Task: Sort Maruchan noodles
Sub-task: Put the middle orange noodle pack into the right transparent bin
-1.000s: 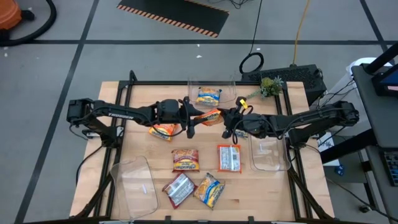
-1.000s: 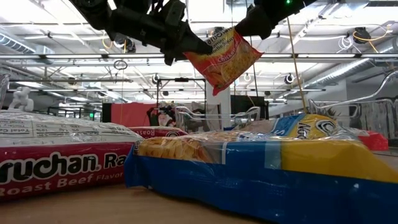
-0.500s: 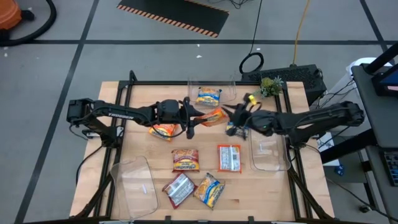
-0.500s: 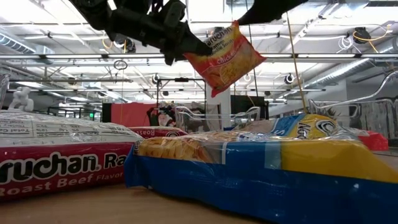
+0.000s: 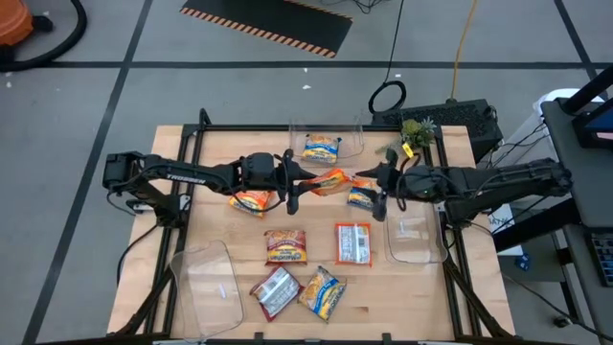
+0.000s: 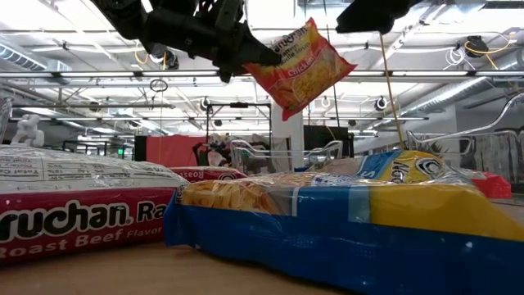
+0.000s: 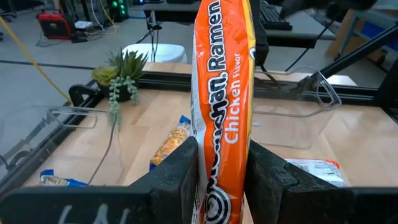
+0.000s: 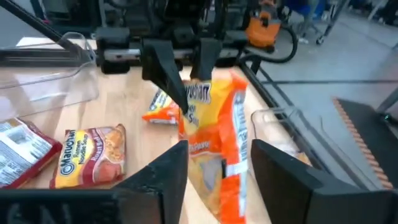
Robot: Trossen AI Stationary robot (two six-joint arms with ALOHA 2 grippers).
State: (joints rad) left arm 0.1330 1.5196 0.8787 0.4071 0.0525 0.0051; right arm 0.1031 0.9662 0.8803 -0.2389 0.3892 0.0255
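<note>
Left gripper [image 5: 299, 182], mid-table, pinches an orange chicken noodle packet [image 5: 327, 180] held up off the wood. Right gripper [image 5: 381, 184] sits just beyond that packet w/ fingers apart, empty. Clear bin [image 5: 326, 134] at the far edge behind both grippers holds one blue-yellow packet [image 5: 321, 148]. Clear bin [image 5: 414, 238] under the right arm looks empty, as does the bin [image 5: 204, 285] at the near-left corner. Other packets lie loose nearer the front.

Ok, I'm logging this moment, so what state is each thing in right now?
Left gripper: fingers shut on the orange chicken packet.
Orange chicken packet: held in the air, off the table.
Right gripper: fingers open, holding nothing, beside that packet.
Far clear bin: one blue-and-yellow packet inside.
Roast beef packet: lying flat on the table.
</note>
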